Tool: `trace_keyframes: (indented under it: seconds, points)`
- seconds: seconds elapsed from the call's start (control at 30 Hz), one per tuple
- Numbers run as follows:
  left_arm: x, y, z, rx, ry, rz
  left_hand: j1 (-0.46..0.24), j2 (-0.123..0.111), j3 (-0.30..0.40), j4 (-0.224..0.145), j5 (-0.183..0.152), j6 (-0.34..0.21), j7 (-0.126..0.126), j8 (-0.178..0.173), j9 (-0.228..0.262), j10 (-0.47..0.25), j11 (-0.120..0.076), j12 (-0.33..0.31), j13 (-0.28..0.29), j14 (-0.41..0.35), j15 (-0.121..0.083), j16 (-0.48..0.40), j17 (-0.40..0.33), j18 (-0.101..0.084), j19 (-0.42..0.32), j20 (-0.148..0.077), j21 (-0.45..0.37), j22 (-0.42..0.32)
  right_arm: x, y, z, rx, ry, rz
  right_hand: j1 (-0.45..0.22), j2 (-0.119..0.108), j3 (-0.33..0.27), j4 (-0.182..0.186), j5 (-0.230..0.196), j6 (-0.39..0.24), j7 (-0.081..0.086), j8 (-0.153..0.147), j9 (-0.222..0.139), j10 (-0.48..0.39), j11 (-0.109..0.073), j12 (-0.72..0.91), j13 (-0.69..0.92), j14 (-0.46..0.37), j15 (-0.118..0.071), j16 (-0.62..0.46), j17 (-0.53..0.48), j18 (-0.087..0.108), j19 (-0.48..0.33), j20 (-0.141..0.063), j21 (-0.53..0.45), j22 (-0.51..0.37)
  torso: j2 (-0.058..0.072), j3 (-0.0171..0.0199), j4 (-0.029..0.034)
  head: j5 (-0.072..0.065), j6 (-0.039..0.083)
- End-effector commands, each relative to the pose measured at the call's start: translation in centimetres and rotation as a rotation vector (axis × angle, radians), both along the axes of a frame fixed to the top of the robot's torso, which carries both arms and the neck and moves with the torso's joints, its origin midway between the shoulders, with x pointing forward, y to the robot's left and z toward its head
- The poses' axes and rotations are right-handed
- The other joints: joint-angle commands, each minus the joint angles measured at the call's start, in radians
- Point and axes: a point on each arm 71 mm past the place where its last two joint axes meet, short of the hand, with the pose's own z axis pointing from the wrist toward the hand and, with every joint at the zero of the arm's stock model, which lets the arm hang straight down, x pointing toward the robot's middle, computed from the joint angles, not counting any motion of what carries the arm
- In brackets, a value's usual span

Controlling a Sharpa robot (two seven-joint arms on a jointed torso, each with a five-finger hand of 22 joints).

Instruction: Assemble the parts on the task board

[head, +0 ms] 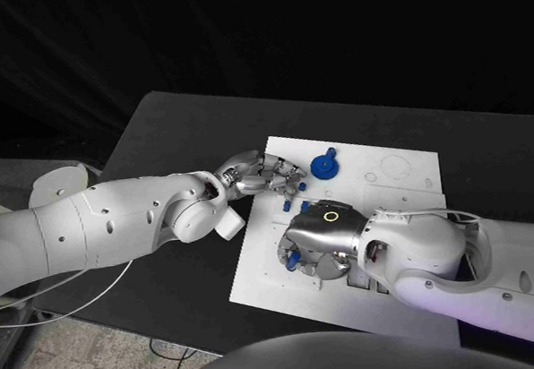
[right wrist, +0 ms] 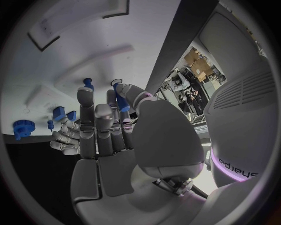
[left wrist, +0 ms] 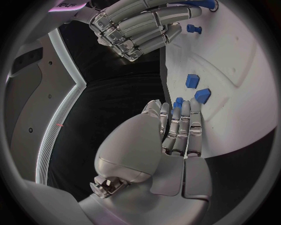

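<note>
**Hands meet over the task board**

Fingers of the right hand (head: pixel 315 240), nearest the robot, curl down over the task board (head: pixel 397 189); in the right wrist view a slim blue peg (right wrist: pixel 121 99) sits pinched against them, probably carried for insertion. Just beyond, at the board's left edge, the left hand (head: pixel 256 178) rests with fingers extended and close together, holding nothing, likely steadying the plate. Two blue blocks (left wrist: pixel 196 88) lie on the board beside its fingertips. Farthest, a blue gear (head: pixel 325 167) sits on the board. Black desk (head: pixel 182 122) underlies all.

Gear (head: pixel 325 167) on task board (head: pixel 397 189), beyond pegs (head: pixel 288 206).
</note>
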Motion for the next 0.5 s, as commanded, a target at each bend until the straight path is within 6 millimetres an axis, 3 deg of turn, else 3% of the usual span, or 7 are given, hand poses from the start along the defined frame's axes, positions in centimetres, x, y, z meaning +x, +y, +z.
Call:
trace_keyframes:
  seconds: [0.03, 0.5]
  points:
    - [-0.34, -0.22, -0.46, 0.008, 0.031, -0.025, -0.004, 0.008, 0.001, 0.004, 0.003, -0.006, 0.002, 0.004, -0.002, 0.0, 0.007, 0.007, -0.001, 0.0, 0.009, 0.006, -0.001, -0.017, 0.002, 0.003, -0.004, 0.021, -0.18, 0.13, 0.0, -0.05, -0.066, 0.007, 0.003, -0.011, -0.009, -0.001, 0.008, 0.041, 0.026, 0.007, 0.006, 0.008, -0.001, -0.003, 0.001, -0.011, 0.0, -0.01, -0.008, 0.002, -0.014, -0.001, -0.013, 0.047, 0.0, 0.0005, -0.0001, 0.001, 0.0]
    - [-0.37, -0.24, -0.53, 0.009, 0.036, -0.028, -0.004, 0.009, 0.002, 0.004, 0.003, -0.006, 0.002, 0.004, -0.002, 0.0, 0.008, 0.007, -0.002, -0.001, 0.009, 0.006, -0.001, -0.017, 0.002, 0.004, -0.004, 0.021, -1.13, 0.64, 0.22, -0.116, -0.102, 0.03, 0.005, -0.019, -0.014, -0.008, 0.017, 0.05, 0.02, 0.012, 0.01, 0.006, -0.005, -0.006, -0.002, -0.033, -0.001, -0.034, -0.039, 0.009, -0.037, -0.005, -0.05, 0.039, 0.0, -0.0005, -0.0005, 0.005, 0.0]
